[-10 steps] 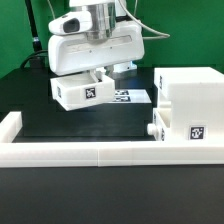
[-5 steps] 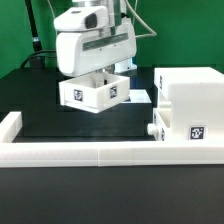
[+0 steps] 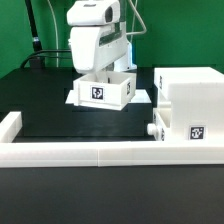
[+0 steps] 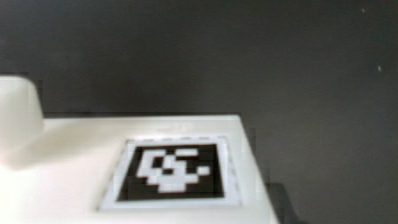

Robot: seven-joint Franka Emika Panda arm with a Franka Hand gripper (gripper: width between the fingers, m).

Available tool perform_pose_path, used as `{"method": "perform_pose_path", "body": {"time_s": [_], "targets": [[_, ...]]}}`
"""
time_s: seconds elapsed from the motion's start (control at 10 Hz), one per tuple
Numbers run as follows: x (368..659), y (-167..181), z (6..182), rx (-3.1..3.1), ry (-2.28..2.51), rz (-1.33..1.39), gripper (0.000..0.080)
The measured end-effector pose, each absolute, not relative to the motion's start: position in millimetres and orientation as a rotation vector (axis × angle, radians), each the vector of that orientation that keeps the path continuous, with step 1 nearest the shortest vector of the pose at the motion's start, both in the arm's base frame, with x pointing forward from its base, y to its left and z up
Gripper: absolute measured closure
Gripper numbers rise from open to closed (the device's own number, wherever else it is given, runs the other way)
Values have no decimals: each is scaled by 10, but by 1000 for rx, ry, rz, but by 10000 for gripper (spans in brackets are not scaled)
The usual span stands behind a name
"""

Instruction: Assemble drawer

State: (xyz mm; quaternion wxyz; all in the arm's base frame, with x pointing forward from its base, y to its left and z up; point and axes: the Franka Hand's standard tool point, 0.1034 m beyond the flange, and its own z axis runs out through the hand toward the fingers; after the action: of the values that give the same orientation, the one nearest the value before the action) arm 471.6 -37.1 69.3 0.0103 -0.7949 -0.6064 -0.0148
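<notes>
My gripper [image 3: 100,72] is shut on a small open-top white tray [image 3: 100,90] and holds it level just above the black mat [image 3: 50,118], left of the housing in the exterior view. The tray's tagged face points at the camera. My fingers are hidden by the tray's walls. The tall white housing [image 3: 192,105] stands at the exterior view's right, with a tag on its front. A knob [image 3: 155,131] of a second tray sticks out of its lower left side. The wrist view shows the held tray's tagged white face [image 4: 175,170] close up over the dark mat.
A low white border wall [image 3: 80,151] runs along the front of the mat, with a raised end at the exterior view's left. The marker board [image 3: 141,96] lies flat behind the held tray. A blurred white shape [image 4: 15,120] sits at the wrist view's edge.
The gripper has turned and risen a little with the tray. The tray has turned while staying roughly level, its tag now facing the camera.
</notes>
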Motion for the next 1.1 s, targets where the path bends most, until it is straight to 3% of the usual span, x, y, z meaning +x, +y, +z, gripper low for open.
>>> {"method": "perform_pose_path", "body": {"time_s": [0.2, 0.7, 1.1], "targets": [[4718, -407, 651, -2290, -2116, -37, 757], [5065, -230, 651, -2229, -2174, -36, 756], [5075, -238, 647, -2232, -2171, -37, 755]]}}
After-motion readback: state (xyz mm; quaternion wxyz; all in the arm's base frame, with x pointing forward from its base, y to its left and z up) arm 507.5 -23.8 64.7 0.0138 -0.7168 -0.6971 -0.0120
